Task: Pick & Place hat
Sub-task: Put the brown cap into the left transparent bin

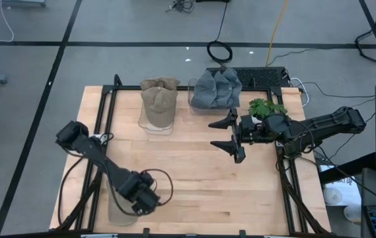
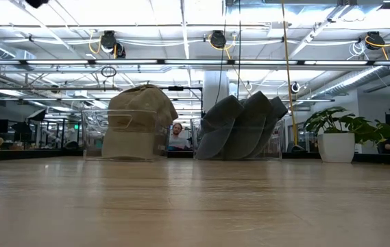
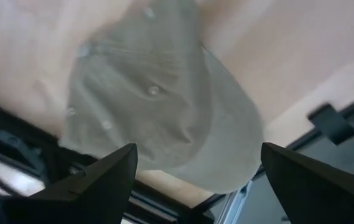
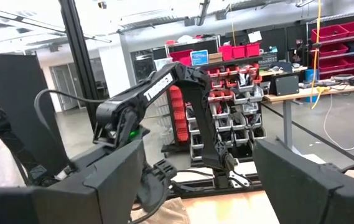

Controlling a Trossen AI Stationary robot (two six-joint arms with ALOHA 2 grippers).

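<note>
Two dark fingers frame a tan hat in the left wrist view, spread wide with nothing between them, the hat lying directly below. From above, the left gripper hangs over the near left corner of the table, where the hat sits under it; I'd judge it rests right on the table top, jaws open because it is either about to be grasped or just let go. Well away across the table from that gripper, another tan hat stands in a clear holder, with a stack of grey hats beside it. The right gripper hovers just in front of the grey stack, fingers open and empty, a potted plant close behind its wrist
</note>
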